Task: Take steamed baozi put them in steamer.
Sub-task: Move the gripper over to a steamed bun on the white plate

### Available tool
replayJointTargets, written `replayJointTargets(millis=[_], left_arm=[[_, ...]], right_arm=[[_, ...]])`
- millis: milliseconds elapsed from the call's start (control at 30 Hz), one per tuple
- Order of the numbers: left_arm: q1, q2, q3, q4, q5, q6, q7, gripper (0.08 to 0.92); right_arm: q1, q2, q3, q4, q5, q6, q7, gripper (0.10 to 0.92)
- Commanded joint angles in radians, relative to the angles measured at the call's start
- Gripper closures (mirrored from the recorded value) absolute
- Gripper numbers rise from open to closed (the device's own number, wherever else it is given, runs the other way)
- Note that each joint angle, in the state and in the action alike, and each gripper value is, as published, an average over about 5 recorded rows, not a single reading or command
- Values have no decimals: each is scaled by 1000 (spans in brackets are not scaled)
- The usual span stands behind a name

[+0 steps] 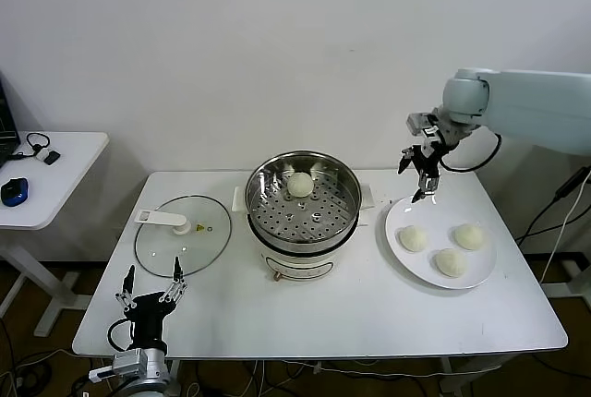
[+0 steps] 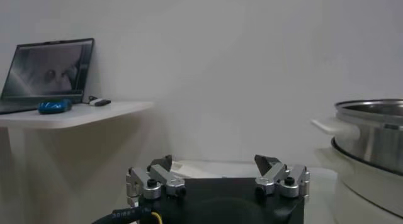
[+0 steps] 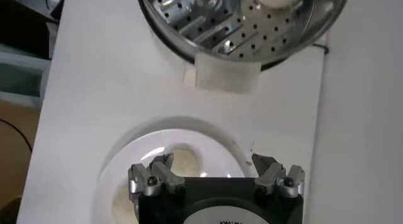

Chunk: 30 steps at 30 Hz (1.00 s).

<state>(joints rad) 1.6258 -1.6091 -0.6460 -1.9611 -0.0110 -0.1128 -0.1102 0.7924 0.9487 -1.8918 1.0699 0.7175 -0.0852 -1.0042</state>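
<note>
White laminate covers the table [image 1: 323, 314]. Near its centre stands the steamer [image 1: 303, 208], a shiny steel pot on a white base, with one steamed baozi [image 1: 300, 184] on the perforated tray toward 12 o'clock. At 9 o'clock of the pot the glass lid [image 1: 183, 235] lies flat. At 3 o'clock sits the white plate [image 1: 411, 263], carrying three buns [image 1: 450, 262] clustered together. The right gripper [image 1: 420, 173] hangs above the plate's 11 o'clock rim, pointing down, its claw released and empty. The left gripper [image 1: 151, 280] waits at the table's front edge, 6 o'clock of the lid, its claw also released, holding nothing.
</note>
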Motion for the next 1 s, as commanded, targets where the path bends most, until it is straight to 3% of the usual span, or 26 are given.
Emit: replayJointTargets(millis=[33, 1000], left_arm=[[-1, -8, -7, 8, 4, -1, -1, 177], [1, -11, -22, 14, 5, -7, -4, 177]], right_arm=[[-190, -40, 117, -80, -101, -65, -10, 203], [-429, -16, 318, -229, -274, -22, 8, 203]])
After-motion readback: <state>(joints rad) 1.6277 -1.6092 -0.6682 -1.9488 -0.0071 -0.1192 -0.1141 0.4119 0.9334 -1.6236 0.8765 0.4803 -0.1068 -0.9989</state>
